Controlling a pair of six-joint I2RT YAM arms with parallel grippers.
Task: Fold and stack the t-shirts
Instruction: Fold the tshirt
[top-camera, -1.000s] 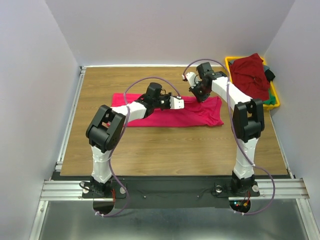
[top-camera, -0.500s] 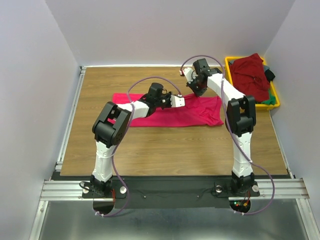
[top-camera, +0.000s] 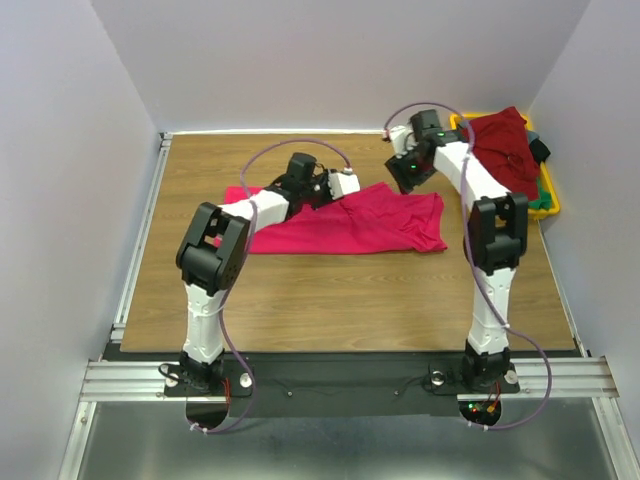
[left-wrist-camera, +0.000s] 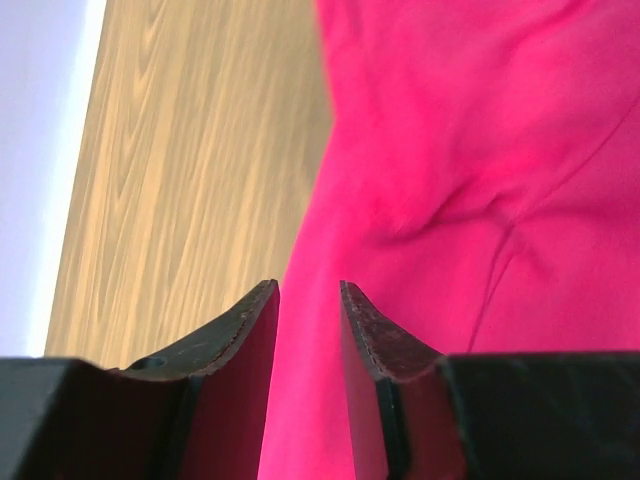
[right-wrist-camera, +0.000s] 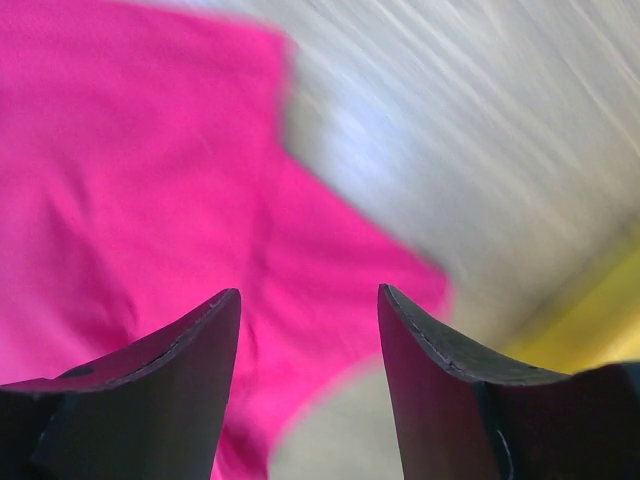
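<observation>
A crimson t-shirt (top-camera: 370, 222) lies spread across the middle of the wooden table (top-camera: 330, 295). My left gripper (top-camera: 347, 183) hovers at the shirt's far edge near its middle. In the left wrist view its jaws (left-wrist-camera: 308, 300) stand a little apart, with pink cloth (left-wrist-camera: 450, 150) showing in the gap below them. My right gripper (top-camera: 403, 172) is at the shirt's far right corner. In the right wrist view it (right-wrist-camera: 308, 300) stands partly open above the blurred edge of the shirt (right-wrist-camera: 130, 170), holding nothing. A maroon t-shirt (top-camera: 500, 145) is heaped on the bin.
A yellow bin (top-camera: 548, 200) stands at the back right corner with green and dark cloth under the maroon shirt. Its yellow side (right-wrist-camera: 600, 320) shows in the right wrist view. Grey walls close in the table on three sides.
Both grippers have opened and let go of the crimson shirt. The left moved back and left, the right moved back and right toward the bin. The shirt's far edge now lies on the table.
</observation>
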